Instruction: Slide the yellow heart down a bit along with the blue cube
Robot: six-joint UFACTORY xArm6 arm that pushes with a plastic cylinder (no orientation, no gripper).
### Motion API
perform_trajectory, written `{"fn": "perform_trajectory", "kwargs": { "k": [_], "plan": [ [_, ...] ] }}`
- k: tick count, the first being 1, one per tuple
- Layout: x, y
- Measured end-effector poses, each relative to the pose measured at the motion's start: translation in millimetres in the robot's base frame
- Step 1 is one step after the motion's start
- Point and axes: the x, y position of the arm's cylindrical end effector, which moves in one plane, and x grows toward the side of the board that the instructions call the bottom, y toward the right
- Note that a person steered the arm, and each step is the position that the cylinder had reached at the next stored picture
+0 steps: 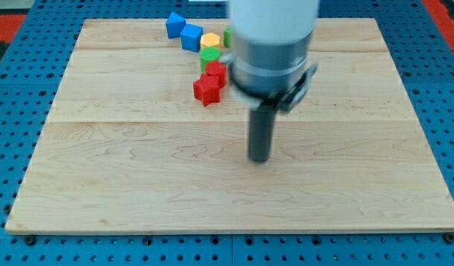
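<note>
A pale wooden board (138, 170) lies on a blue pegboard (20, 74). My tip (259, 159), a bare rod with no fingers to spread or press, is moving over mid-board. Well up-left of my tip sit the yellow heart (210, 41), touching the blue cube (191, 37), then green (210, 55) and red blocks (207, 89).

Wooden board (138, 170): on blue pegboard (20, 89). Toward board's top edge: red star block (206, 91), red block (217, 73), green block (210, 55), clustered.
</note>
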Motion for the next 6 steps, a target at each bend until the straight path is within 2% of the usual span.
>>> {"fn": "perform_trajectory", "kwargs": {
  "k": [1, 2, 3, 4, 5, 6],
  "plan": [
    [-135, 63],
    [-245, 67],
    [-289, 48],
    [-290, -4],
    [-290, -92],
    [-289, -110]
  ]
}}
